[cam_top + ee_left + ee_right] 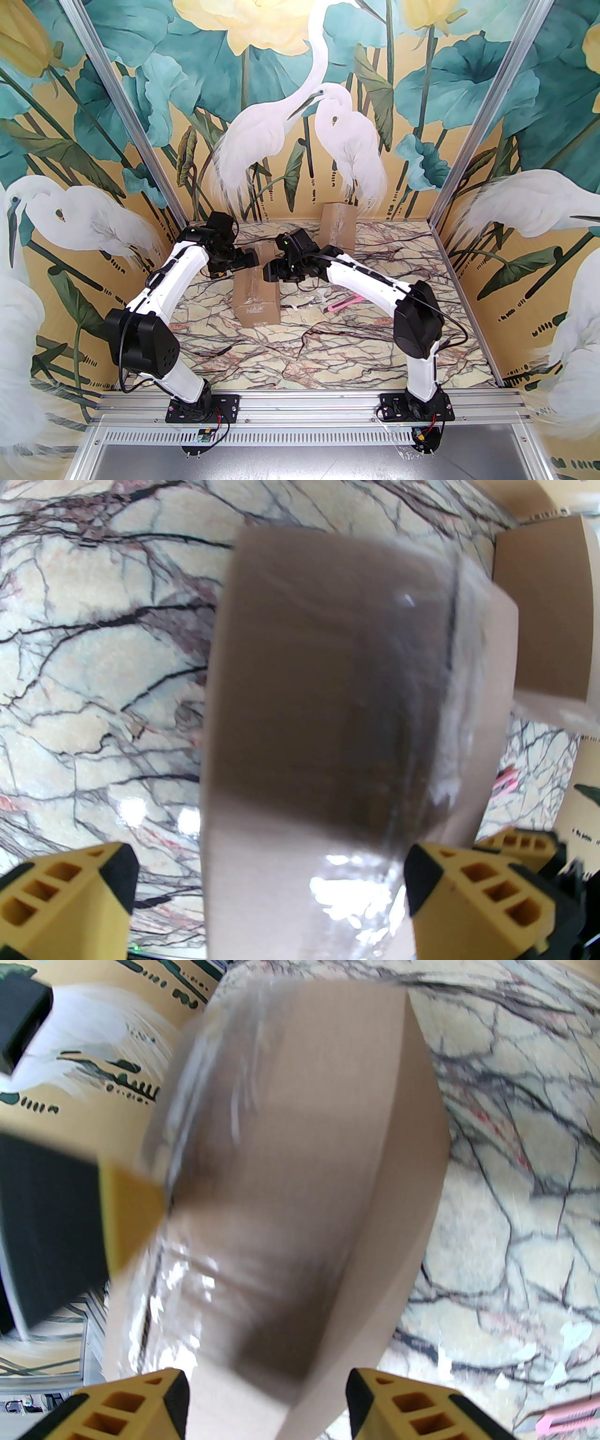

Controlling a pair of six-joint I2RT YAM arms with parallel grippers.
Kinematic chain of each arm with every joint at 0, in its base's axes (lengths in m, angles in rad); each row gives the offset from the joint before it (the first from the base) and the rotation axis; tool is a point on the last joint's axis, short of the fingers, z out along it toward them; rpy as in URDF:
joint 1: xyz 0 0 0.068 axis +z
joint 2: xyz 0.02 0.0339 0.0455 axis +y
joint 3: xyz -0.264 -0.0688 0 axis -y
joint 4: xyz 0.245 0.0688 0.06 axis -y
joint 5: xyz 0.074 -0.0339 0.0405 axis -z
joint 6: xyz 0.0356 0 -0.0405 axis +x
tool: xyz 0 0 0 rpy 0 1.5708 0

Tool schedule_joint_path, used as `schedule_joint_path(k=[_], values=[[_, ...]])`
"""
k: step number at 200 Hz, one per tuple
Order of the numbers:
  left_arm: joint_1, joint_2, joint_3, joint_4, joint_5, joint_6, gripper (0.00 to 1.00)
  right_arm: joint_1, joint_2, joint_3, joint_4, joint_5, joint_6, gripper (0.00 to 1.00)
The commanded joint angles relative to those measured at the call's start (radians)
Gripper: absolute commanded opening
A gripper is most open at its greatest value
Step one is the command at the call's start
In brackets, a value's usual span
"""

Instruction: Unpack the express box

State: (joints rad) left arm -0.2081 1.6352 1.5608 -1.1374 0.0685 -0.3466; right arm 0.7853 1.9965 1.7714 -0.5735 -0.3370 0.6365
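Two pincers at the express box (257, 300)
The left gripper (267, 878) gapes wide; the right gripper (267, 1386) stands open too; box clear of the table's (328, 356) edges.

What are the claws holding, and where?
Nothing looks gripped. The left gripper and the right gripper both stand open at the far end of the taped cardboard box.

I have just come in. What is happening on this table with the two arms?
Both robot arms reach to the far end of the cardboard box lying in the middle of the table. The left fingers stand wide open on either side of it. The right fingers also straddle it, apart, with no clear grip. Clear tape shows on the box. A pink utility knife lies to its right, and a second box stands at the back.
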Motion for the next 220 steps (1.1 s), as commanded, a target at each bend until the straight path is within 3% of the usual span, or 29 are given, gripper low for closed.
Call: schedule_joint_path(k=[1, 114, 176, 220], values=[[-0.014, -0.02, 0.012, -0.044, -0.014, 0.017, 0.99, -0.003, 0.076, 0.095, -0.023, -0.014, 0.0, 0.63], [-0.057, 0.028, -0.019, -0.04, -0.108, -0.009, 0.99, 0.002, 0.187, 0.155, -0.169, 0.055, 0.066, 0.6], [-0.048, 0.03, 0.111, -0.055, -0.055, -0.021, 1.0, 0.021, -0.022, -0.047, 0.052, 0.071, 0.007, 0.61], [-0.039, 0.043, 0.211, -0.09, -0.06, -0.001, 1.0, 0.042, -0.116, -0.106, 0.046, 0.11, 0.025, 0.67]])
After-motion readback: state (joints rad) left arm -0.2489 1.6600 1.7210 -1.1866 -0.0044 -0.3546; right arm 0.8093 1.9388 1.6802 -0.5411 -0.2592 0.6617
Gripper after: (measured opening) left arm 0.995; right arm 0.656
